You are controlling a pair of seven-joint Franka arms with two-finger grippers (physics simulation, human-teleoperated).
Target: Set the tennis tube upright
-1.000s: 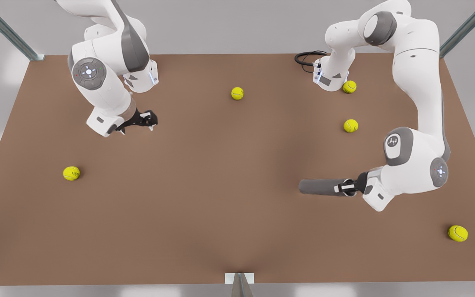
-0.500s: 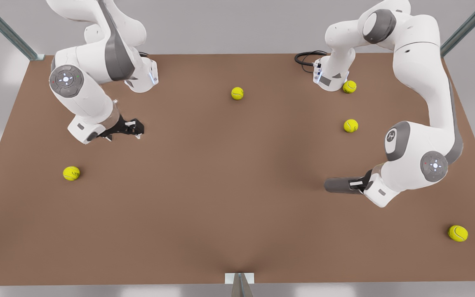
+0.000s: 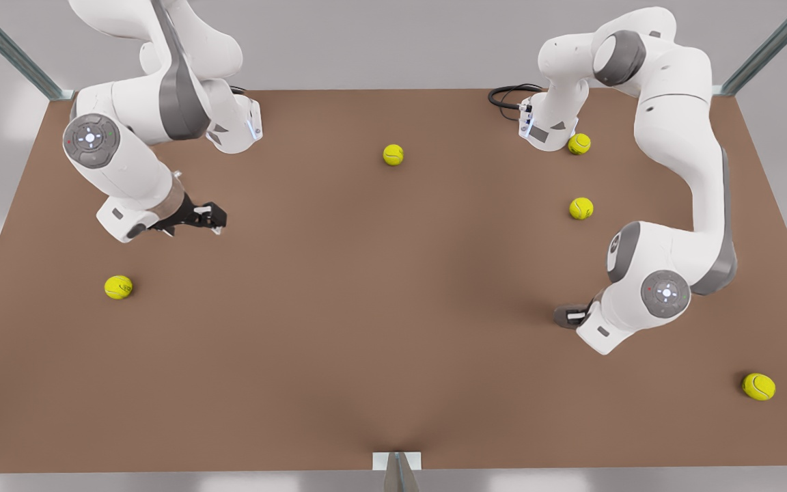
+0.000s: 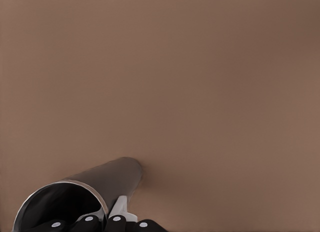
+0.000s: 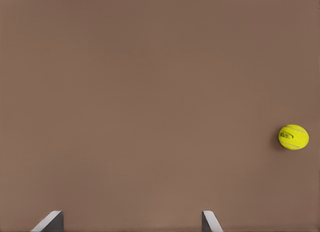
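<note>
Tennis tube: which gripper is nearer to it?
Left. The left gripper grips the tennis tube at its rim; the right gripper, open, hangs far across the table.

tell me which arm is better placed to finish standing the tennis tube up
The left: the left gripper is shut on the tennis tube, already steeply tipped. The right gripper hangs open across the table, holding nothing.

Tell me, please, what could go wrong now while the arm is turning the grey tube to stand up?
1. The left gripper grips the tennis tube at its open rim only, so the tube may slip or swing as it tilts.
2. The tube's far end looks close to the table; it could scrape or catch there.
3. If released before it stands straight, it may fall and roll toward a tennis ball.

The right gripper waits open, apart.
</note>
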